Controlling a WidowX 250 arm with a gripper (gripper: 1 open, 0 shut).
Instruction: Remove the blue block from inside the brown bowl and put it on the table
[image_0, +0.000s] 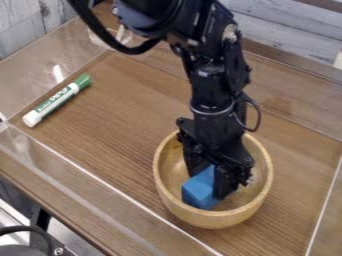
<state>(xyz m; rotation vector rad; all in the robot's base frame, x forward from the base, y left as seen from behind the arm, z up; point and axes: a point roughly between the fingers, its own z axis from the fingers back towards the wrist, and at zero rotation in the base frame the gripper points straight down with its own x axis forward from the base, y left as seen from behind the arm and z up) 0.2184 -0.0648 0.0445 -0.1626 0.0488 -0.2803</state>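
"What's nearest?"

"A black cable (30, 232) loops in at the lower left corner of the view, nearer than most of the brown bowl (168, 190). The bowl sits on the wood-grain table (127, 135)."

"And the blue block (201, 191)?"

"Inside the bowl, toward its near side, tilted in the view. Its upper part is hidden behind the fingers, and I can't tell whether it touches the bowl's bottom."

"How's the gripper (217, 176)?"

"Reaching down into the bowl, closed on the block. The black arm (207, 62) rises above it, beyond the bowl."

"Anything farther off?"

"A white marker with one green end (58, 99) lies on the table, left of the bowl and farther back. Past the bowl, at the table's far edge, runs a clear low wall (297, 60)."
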